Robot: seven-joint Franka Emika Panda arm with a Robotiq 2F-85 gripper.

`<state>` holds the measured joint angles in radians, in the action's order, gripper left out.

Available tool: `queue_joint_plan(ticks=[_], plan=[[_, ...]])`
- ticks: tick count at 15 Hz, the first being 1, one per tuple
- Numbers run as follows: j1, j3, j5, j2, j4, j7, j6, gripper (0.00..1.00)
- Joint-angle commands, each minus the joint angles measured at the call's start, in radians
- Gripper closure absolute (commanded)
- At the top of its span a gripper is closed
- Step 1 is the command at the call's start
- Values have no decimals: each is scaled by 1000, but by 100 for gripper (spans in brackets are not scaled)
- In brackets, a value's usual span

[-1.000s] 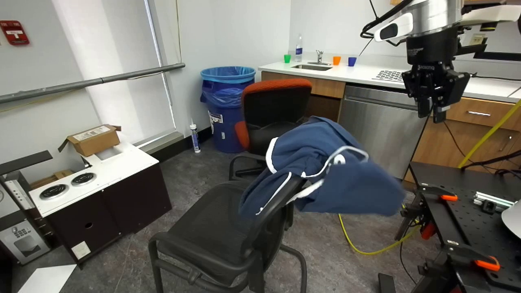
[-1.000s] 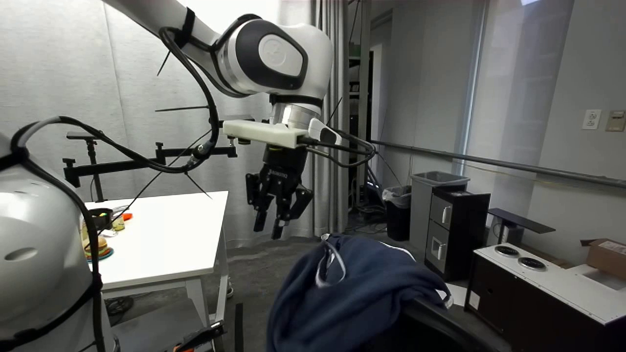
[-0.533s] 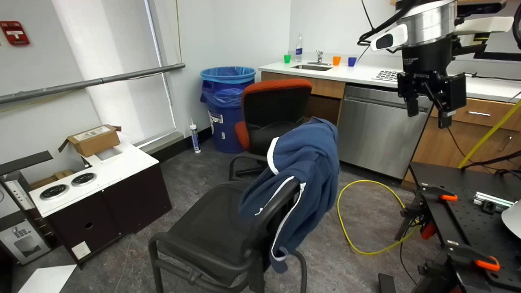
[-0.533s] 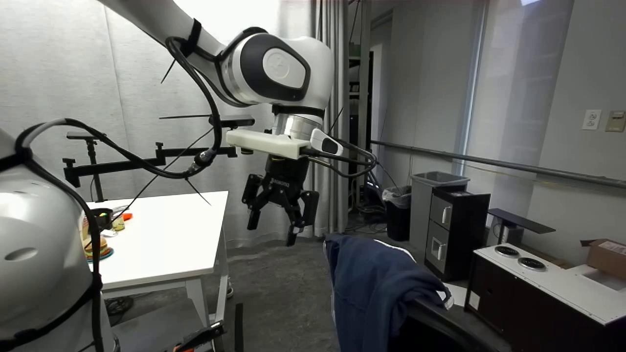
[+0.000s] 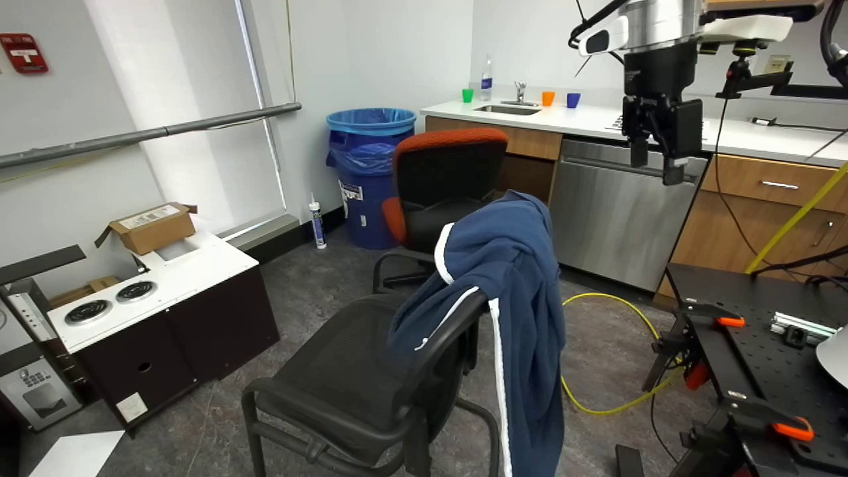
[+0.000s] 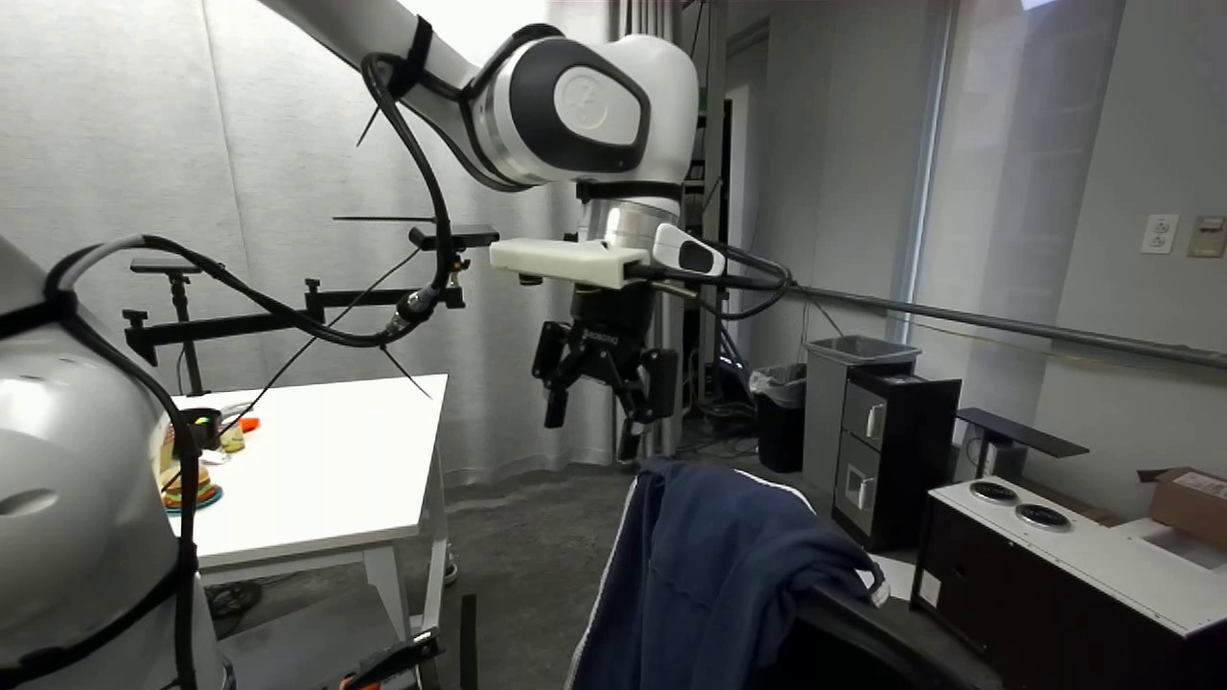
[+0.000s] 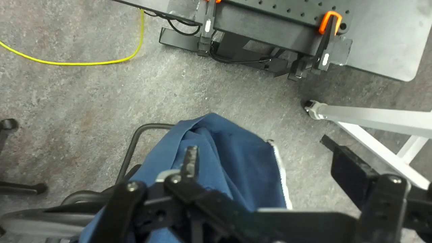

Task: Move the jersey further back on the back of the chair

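Note:
The dark blue jersey (image 5: 523, 318) with white trim lies draped over the backrest of the black chair (image 5: 344, 361). Most of it hangs straight down behind the backrest, while a smaller part rests over the front toward the seat. In an exterior view the jersey (image 6: 709, 575) covers much of the backrest top. My gripper (image 5: 656, 169) is up in the air, apart from the fabric and on the side behind the chair. From above, in the wrist view, the jersey (image 7: 249, 165) shows below my gripper (image 7: 258, 144), whose fingers are spread wide with nothing between them.
Behind stands an orange-backed chair (image 5: 450, 139). A black workbench (image 5: 748, 371) with orange-handled clamps is near the arm. A white table (image 6: 316, 470) stands beside the robot. A yellow cable (image 5: 616, 411) loops over the floor.
The jersey's loose end was swinging outward, dropped and folded in, and now hangs straight down. My gripper has opened wide, and the arm has shifted toward the chair and slightly up.

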<state>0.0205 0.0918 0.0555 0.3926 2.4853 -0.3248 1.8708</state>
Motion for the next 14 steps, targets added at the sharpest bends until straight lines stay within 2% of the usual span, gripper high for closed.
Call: queue_joint_plan(ticks=[1, 14], plan=[[6, 9, 1, -13, -23, 10, -1, 0], [16, 13, 0, -40, -52, 19, -1, 0]])
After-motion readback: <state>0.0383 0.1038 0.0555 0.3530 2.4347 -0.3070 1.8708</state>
